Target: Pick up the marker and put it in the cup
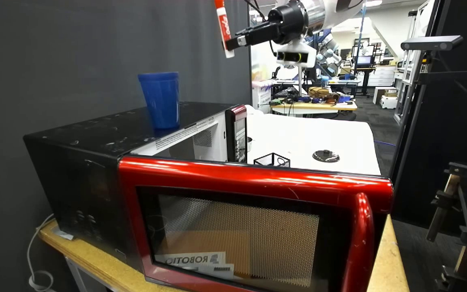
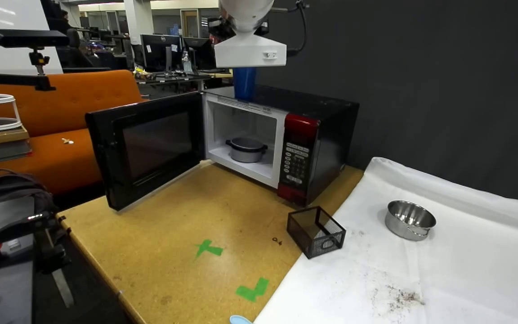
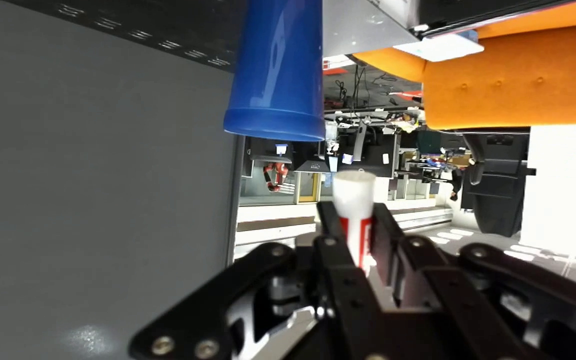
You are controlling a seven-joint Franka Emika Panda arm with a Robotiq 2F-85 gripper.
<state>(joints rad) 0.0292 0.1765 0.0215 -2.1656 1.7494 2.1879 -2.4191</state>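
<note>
The marker (image 1: 224, 25) is red and white and stands nearly upright, slightly tilted, in my gripper (image 1: 235, 42). The gripper is shut on it near its white lower end. In the wrist view, which is upside down, the marker's white end (image 3: 353, 195) sits between the fingertips (image 3: 354, 217). The blue cup (image 1: 161, 101) stands upright on top of the microwave, near its front edge. My gripper is above the cup's rim level and off to one side, apart from it. The cup also shows in the wrist view (image 3: 279, 70) and in an exterior view (image 2: 244, 83), where the fingers and marker are hidden.
The microwave (image 2: 326, 101) has its door (image 2: 151, 144) swung open, with a grey pot (image 2: 246, 150) inside. A black mesh basket (image 2: 316, 234), a steel pot (image 2: 408, 220) and a dark lid (image 1: 326, 155) are on the table. A dark curtain (image 1: 95, 48) hangs behind the microwave.
</note>
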